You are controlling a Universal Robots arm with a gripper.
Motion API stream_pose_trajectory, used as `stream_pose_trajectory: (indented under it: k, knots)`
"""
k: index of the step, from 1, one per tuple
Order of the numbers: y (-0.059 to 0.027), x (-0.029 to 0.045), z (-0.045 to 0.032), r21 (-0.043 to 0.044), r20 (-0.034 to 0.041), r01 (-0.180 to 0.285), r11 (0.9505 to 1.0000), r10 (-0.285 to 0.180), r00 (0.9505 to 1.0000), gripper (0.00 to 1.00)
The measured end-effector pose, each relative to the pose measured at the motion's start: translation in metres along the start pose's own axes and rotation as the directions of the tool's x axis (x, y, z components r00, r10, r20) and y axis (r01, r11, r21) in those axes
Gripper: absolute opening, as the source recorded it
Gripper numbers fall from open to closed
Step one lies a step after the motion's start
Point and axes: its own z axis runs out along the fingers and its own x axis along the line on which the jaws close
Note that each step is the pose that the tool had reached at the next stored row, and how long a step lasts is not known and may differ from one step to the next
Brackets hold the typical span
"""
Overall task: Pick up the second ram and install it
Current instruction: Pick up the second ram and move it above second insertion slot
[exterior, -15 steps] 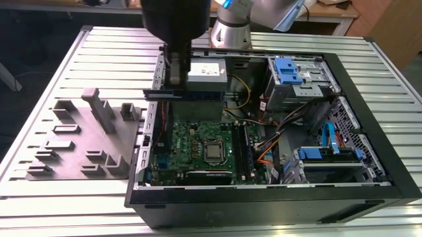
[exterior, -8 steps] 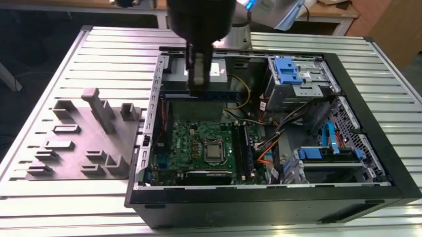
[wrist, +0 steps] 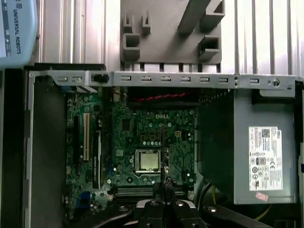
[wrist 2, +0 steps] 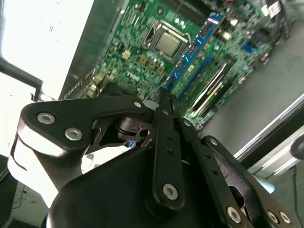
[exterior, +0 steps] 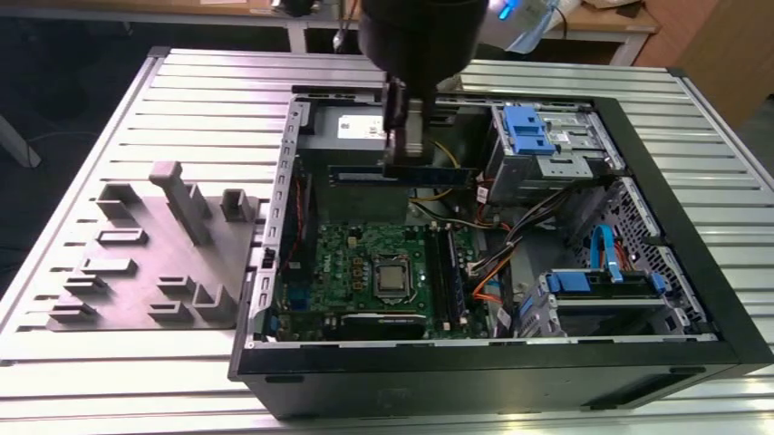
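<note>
Treat the second ram (exterior: 441,176), a slim, flat, dark memory board with a bluish face, as light and stiff but fragile. By its look it is a thin circuit board that weighs next to nothing and does not sag, yet it would not forgive twisting or a squeeze on its chips or contact edge. The sound place to hold it is across its two flat faces near mid-length, by the upper long edge, so that it hangs level and the contact edge is left free. That is how your tool (exterior: 405,165) has it: the black fingers are drawn nearly together, with just the board's thickness pinched between them. The smooth faces give little grip, so in my judgement a tilt in the grasp is the thing to watch. In the exterior view the stick hangs with its long edge horizontal above the far part of the open black computer case (exterior: 484,367), apart from the green motherboard (exterior: 362,263) on the case's floor. In the second wrist view the stick (wrist 2: 192,50) runs out from the tool (wrist 2: 164,97) as a narrow blue strip seen nearly edge-on, with the motherboard beneath it. The grey plastic tray with upright posts (exterior: 158,263) lies just outside the case, at the exterior view's left, on the ribbed metal table (exterior: 121,381).
</note>
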Motion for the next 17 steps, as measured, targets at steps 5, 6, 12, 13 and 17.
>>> stream_pose_trajectory:
  k: [5, 6, 12, 13, 17]
  knots:
    - [-0.0173, -0.0003, -0.0002, -0.0001, 0.0000, 0.000, 1.0000, 0.000, 1.0000, 0.09]
    - [-0.0197, -0.0003, -0.0003, -0.0002, -0.0001, 0.000, 1.0000, 0.000, 1.0000, 0.09]
    - [-0.0215, -0.0004, -0.0002, -0.0001, 0.0000, 0.000, 1.0000, 0.000, 1.0000, 0.09]
    - [-0.0216, -0.0004, 0.0002, -0.0002, 0.0002, 0.000, 1.0000, 0.000, 1.0000, 0.09]
    - [-0.0221, 0.0000, 0.0052, -0.0013, -0.0001, 0.000, 1.0000, 0.000, 1.0000, 0.09]
